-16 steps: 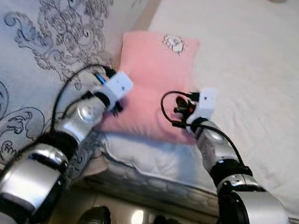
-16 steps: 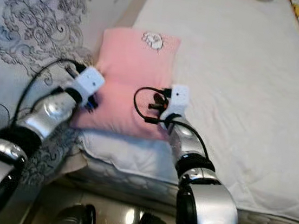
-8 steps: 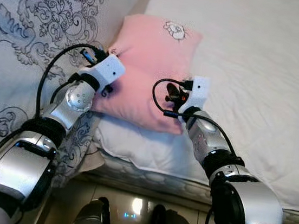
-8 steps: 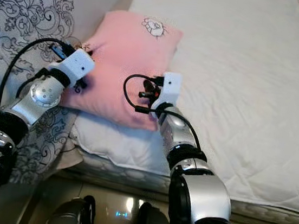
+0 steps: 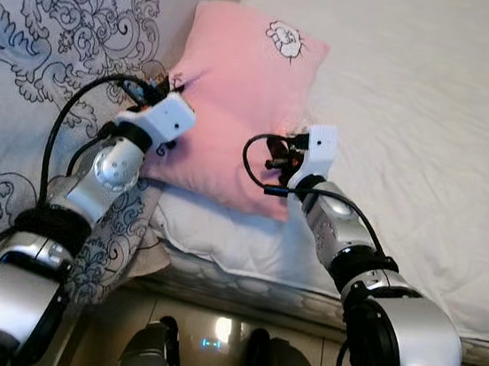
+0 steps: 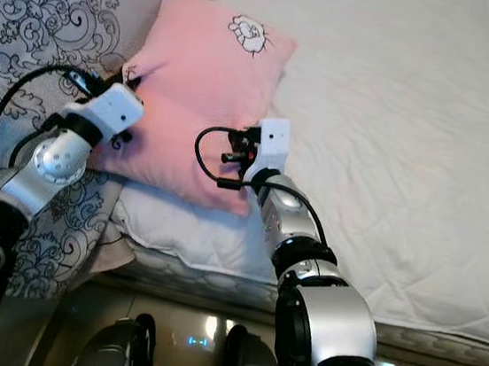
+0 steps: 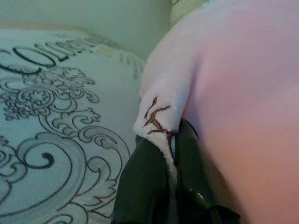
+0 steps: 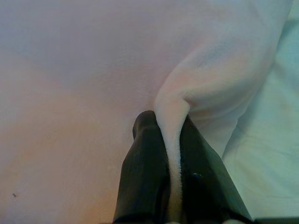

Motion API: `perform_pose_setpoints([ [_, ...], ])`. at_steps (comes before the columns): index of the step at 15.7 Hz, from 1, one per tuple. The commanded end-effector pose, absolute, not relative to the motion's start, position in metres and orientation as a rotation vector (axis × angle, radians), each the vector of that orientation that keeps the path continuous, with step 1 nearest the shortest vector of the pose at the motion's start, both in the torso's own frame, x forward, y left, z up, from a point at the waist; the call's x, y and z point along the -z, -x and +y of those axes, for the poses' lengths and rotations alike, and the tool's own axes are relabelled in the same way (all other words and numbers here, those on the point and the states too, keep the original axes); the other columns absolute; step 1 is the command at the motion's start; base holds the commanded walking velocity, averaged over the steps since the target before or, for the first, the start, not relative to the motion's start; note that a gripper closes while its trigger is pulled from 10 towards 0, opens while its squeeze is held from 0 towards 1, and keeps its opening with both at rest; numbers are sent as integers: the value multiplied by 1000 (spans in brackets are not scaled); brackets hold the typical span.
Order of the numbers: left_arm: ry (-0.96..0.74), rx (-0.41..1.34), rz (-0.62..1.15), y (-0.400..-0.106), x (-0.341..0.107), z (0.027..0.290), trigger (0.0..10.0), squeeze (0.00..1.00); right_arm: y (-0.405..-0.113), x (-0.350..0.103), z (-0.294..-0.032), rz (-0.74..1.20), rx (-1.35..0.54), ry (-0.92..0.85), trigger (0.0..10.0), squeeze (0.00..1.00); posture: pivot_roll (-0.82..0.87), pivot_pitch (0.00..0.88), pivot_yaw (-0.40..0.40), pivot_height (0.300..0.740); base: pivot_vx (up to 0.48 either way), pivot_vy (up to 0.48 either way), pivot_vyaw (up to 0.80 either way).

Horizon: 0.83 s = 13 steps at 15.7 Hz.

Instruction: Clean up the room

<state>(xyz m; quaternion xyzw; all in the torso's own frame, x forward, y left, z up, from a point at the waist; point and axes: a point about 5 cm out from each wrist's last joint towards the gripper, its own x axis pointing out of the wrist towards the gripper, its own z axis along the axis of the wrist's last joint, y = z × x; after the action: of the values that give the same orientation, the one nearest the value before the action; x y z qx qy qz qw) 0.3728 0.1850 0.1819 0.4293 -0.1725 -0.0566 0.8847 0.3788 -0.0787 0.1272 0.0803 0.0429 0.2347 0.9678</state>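
Seen from the robot's head, looking down at a bed. Pink cushion (image 5: 237, 102) lying near the bed's front edge, on the white quilted mattress cover (image 5: 430, 125), with a grey bedspread printed with dark scrollwork (image 5: 58, 26) just beside the cushion on the robot's left. Small cartoon patch (image 5: 285, 38) sewn near the cushion's far corner.

Left gripper (image 7: 171, 140) clamped on the cushion's left edge, a fold of pink fabric with brown stitching pinched between the two black fingers (image 7: 140, 186). Right gripper (image 8: 170, 128) likewise closed on the cushion's right edge, a raised ridge of soft fabric squeezed between its fingers (image 8: 142, 172). Silver arms reaching in from the near side of the cushion, black cables looping at each wrist.

Likely step in hand: shifting the cushion into its proper place on the bed as part of tidying the room. Best done with both arms moving together at equal pace, so that neither pinch takes all the strain. Grips sit only on thin folds of cover, so a sudden tug could pull fabric free; slow, level motion advised.

Cushion plump, rectangular, soft and velvety, sagging readily under the grips. Mattress cover faintly quilted and matte. Bedspread smooth, draping over the bed's edge toward a glossy tiled floor (image 5: 216, 340) near the robot's feet.
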Motion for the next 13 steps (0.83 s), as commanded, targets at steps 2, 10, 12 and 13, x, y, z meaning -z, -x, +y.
perform_pose_setpoints([
  [2,-808,13,-332,-376,-191,207,10000,0,-370,-99,-97,211,-399,-142,10000,0,99,274,-21,740,0,0,0],
  [10,-557,33,-280,-373,-189,203,10000,1000,-371,-96,-115,213,-312,-179,10000,1000,103,243,-13,740,0,0,0],
  [12,-553,16,-310,-366,-191,206,10000,1000,-374,-103,-127,149,-230,-255,10000,1000,105,191,-11,740,0,0,0],
  [13,-561,-4,-337,-361,-194,207,10000,1000,-375,-106,-133,119,-188,-255,10000,1000,109,166,-7,740,0,0,0],
])
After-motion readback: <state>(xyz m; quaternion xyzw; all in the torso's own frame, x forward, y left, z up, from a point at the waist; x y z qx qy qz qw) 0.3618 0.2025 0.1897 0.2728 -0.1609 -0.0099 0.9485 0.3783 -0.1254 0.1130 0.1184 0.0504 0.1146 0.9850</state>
